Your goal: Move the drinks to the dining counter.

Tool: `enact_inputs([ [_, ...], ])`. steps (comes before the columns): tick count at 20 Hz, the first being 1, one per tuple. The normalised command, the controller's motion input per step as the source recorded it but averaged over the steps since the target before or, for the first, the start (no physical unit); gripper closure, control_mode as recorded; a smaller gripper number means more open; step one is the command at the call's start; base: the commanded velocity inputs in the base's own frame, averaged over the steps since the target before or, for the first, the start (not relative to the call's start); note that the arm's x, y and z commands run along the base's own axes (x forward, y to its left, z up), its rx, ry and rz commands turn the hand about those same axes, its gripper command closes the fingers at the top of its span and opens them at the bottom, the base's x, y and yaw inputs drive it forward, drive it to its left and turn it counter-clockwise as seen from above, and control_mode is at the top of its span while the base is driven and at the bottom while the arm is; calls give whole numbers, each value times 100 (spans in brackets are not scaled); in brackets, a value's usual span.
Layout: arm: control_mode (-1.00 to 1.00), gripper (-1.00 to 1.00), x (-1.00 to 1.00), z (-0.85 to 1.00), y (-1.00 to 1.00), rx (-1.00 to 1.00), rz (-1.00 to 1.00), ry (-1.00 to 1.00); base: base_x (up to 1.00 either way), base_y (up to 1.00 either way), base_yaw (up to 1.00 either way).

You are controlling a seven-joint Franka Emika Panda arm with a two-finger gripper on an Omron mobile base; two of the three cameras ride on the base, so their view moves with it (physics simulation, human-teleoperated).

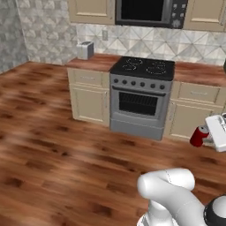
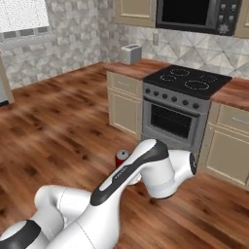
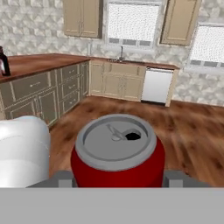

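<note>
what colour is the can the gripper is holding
Red, with a grey top: the can shows best in the hand view, between the gripper fingers.

Wood counter (image 1: 194, 73): toaster (image 1: 84, 50) on left end, beside stove (image 1: 142, 68).

The short red can (image 1: 199, 136) hangs in the air at the right edge, above the wood floor (image 1: 53, 154) and in front of the beige lower cabinets (image 1: 194, 115); it is tilted, silver top up and to the right, and meets the white hand (image 1: 217, 131) (cut off by the frame). A grey stove (image 1: 140, 99) with black cooktop stands centre, a microwave (image 1: 150, 12) above it. A toaster (image 1: 85, 50) sits on the wood counter (image 1: 95, 62) left of the stove
</note>
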Motion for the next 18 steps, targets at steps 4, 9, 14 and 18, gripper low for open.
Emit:
enact_inputs([
  [4, 100, 100, 0, 0, 0, 0, 0, 0, -98, 6, 36],
  [9, 100, 100, 0, 0, 0, 0, 0, 0, -100, 0, 31],
  [14, 100, 100, 0, 0, 0, 0, 0, 0, -94, 3, 30],
  [18, 100, 100, 0, 0, 0, 0, 0, 0, -88, 7, 30],
])
